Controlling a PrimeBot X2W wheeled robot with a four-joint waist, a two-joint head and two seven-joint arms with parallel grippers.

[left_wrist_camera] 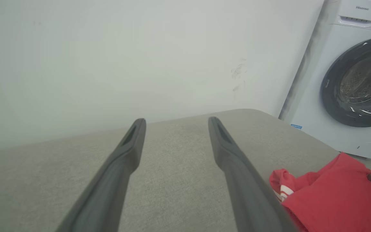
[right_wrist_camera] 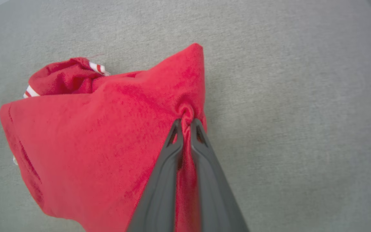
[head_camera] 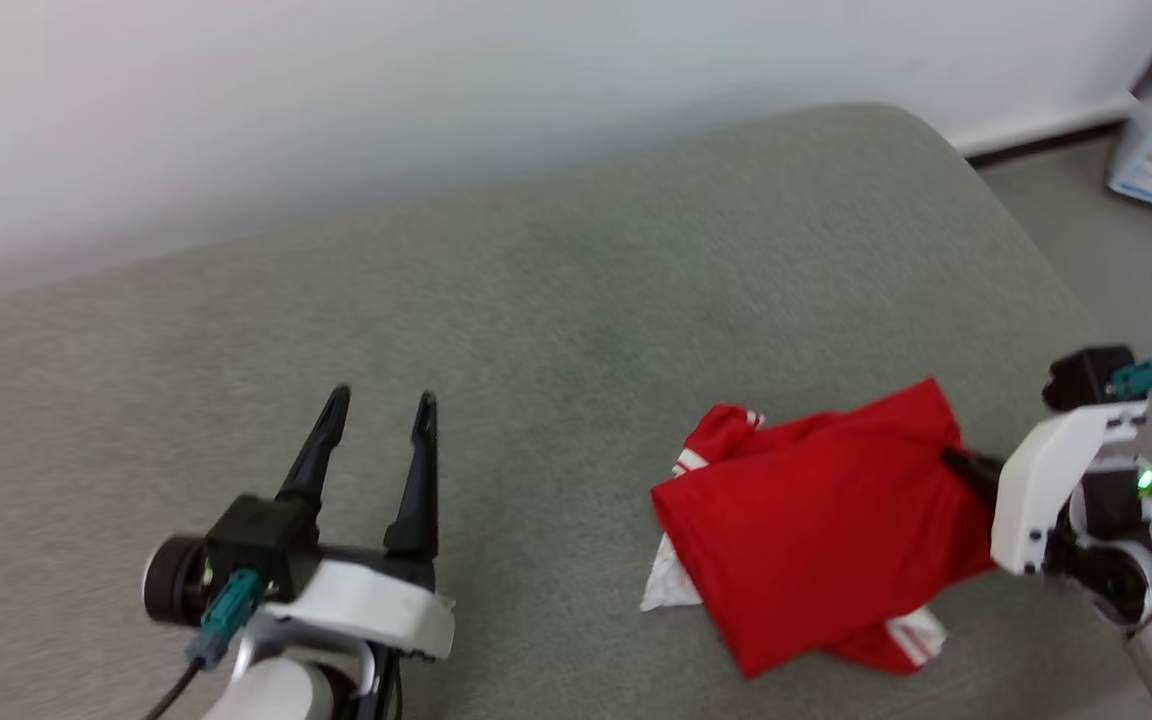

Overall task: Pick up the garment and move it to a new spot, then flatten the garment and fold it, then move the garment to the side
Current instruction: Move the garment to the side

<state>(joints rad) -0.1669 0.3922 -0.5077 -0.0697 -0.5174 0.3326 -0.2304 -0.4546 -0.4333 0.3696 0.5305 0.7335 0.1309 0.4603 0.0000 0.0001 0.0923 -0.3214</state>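
The garment is lying bunched on the grey cushion near its right end, red with striped trim peeking out. The right gripper is pinching a puckered fold at its edge. The left gripper is standing spread, well apart, holding nothing. The left wrist view is showing a washing machine beyond.

Left gripper: fingers spread wide, nothing between them, held well to the left of the garment, tips pointing away from the robot body.

Right gripper: fingers pinched together on a bunched fold at the garment's right edge. White wrist just right of the garment, angled inward toward it.
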